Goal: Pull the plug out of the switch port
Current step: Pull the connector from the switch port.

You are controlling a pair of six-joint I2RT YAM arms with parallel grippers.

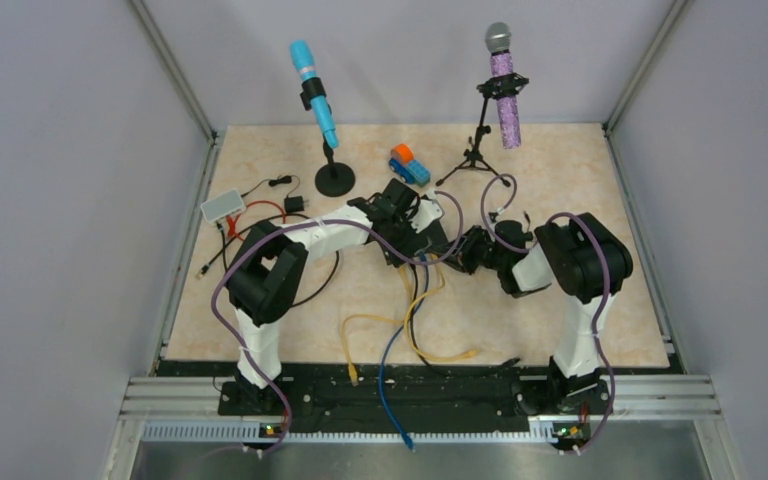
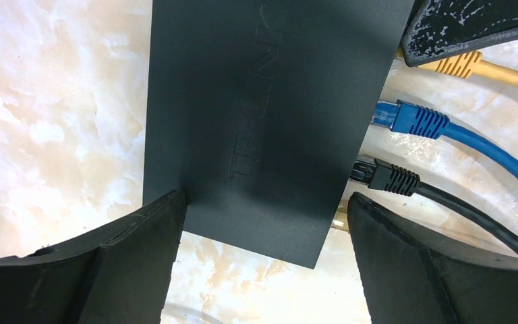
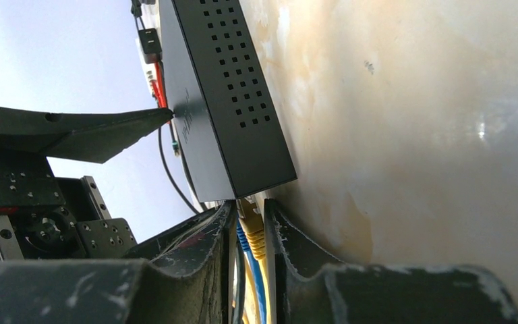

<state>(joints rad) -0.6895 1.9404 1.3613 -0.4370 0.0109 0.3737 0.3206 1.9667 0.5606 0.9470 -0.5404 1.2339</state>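
At the lower left of the left-wrist view, one finger of the left gripper point(image 2: 266, 202) lies against the left edge of the switch point(image 2: 256, 101). Its partner at the lower right stands clear of the box, so these jaws are spread wide, straddling the switch without clamping it. The switch lies flat on the table point(image 2: 61, 121), and in the overhead view it is mid-frame between the two arms.

Along the right side is the port edge point(image 2: 366, 138), where four plugs are seated in a row: another yellow plug lowest, black plug and blue plug point(image 2: 415, 120) in the middle, yellow plug point(image 2: 460, 64) at the upper right. The switch port I'm after is the one holding the upper yellow plug, and it is mostly hidden under the right arm's finger.

In the lower centre of the right-wrist view, the right gripper point(image 3: 249, 206) has its jaws narrowed onto the yellow plug's boot, but as far as I can see they are not yet gripping it.

I'd brace the box first, bearing down or pinching it with the left jaws, because I judge it will otherwise slide along with the pull. I'd then close the right jaws and draw the right arm straight back along the plug's axis without twisting. I can't see a latch tab, so I'd stop if it resists. The blue plug sits just beside it, so I'd keep the fingers off that one.
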